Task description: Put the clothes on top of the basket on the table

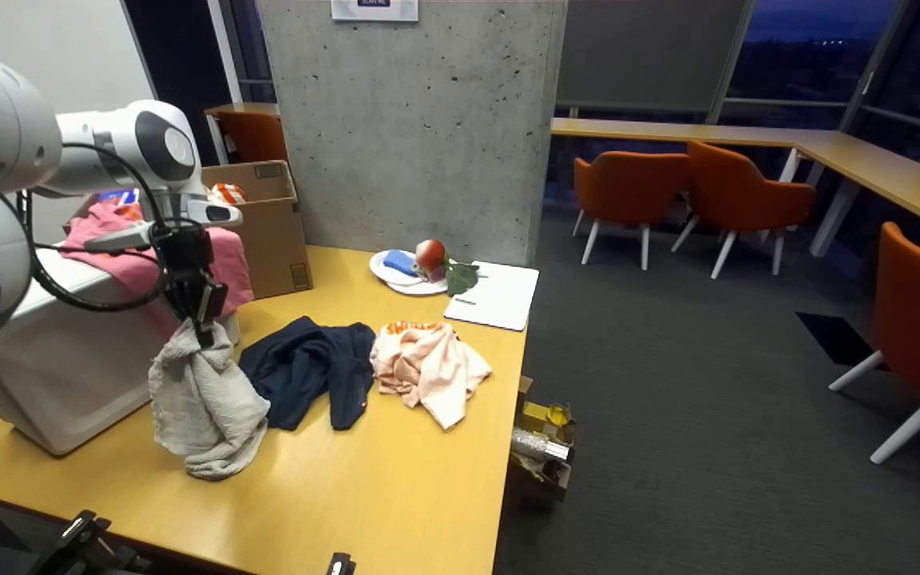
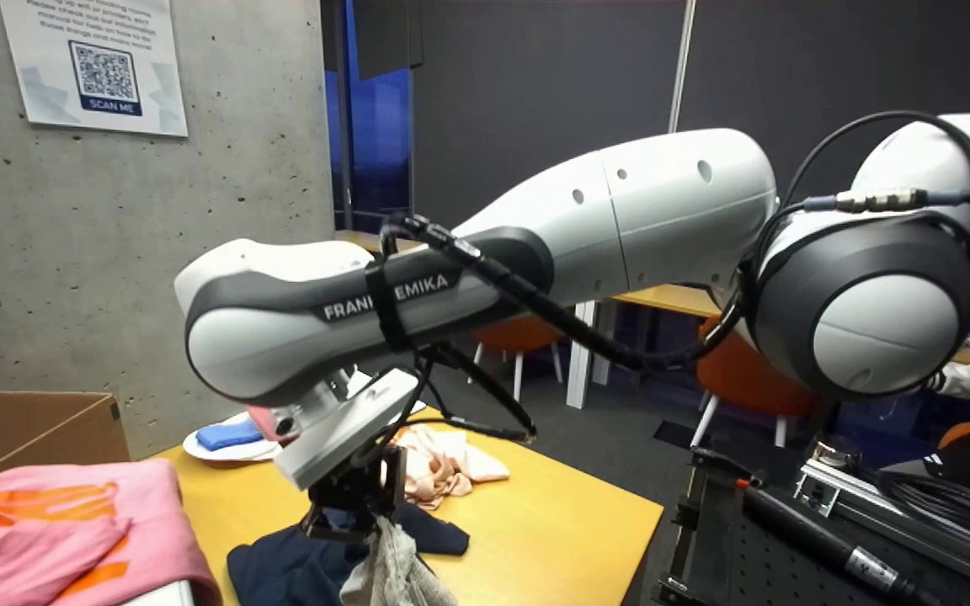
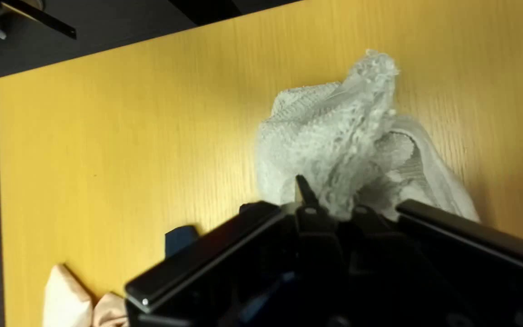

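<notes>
In an exterior view my gripper [image 1: 203, 329] is shut on the top of the light grey garment [image 1: 208, 415], which hangs in folds beside the whitish-grey basket [image 1: 85, 383]. I cannot tell whether its lower end touches the table [image 1: 364, 487]. The wrist view has the grey garment [image 3: 325, 131] bunched past the dark fingers, which partly hide it. Close by lies the dark navy garment [image 1: 308, 367], crumpled on the tabletop. A cream-pink garment with orange print [image 1: 428, 363] lies farther along. The pink garment [image 2: 55, 522] is draped over the basket's top.
Behind the basket stands a brown cardboard box [image 1: 275, 239]. At the table's far side are a white plate [image 1: 420, 287] with a blue cloth and a red-and-white item, and a white sheet [image 1: 500, 295]. A concrete pillar [image 1: 412, 136] rises behind the table.
</notes>
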Controlling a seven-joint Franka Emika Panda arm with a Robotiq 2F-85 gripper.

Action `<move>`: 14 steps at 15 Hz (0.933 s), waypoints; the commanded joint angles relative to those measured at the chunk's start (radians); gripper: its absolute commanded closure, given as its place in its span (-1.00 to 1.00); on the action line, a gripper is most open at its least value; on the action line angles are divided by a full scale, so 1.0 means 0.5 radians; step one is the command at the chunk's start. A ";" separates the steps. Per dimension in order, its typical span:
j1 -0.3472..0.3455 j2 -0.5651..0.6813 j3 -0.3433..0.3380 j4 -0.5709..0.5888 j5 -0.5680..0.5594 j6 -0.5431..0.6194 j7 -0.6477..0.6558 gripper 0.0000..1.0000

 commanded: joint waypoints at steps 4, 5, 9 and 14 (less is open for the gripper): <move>0.024 0.173 0.028 -0.320 0.023 0.665 0.033 0.08; 0.031 0.175 0.023 -0.397 0.013 0.786 0.026 -0.05; 0.065 -0.052 -0.029 -0.930 -0.055 1.233 0.016 -0.64; 0.115 -0.396 -0.148 -1.395 -0.194 1.549 0.099 -1.00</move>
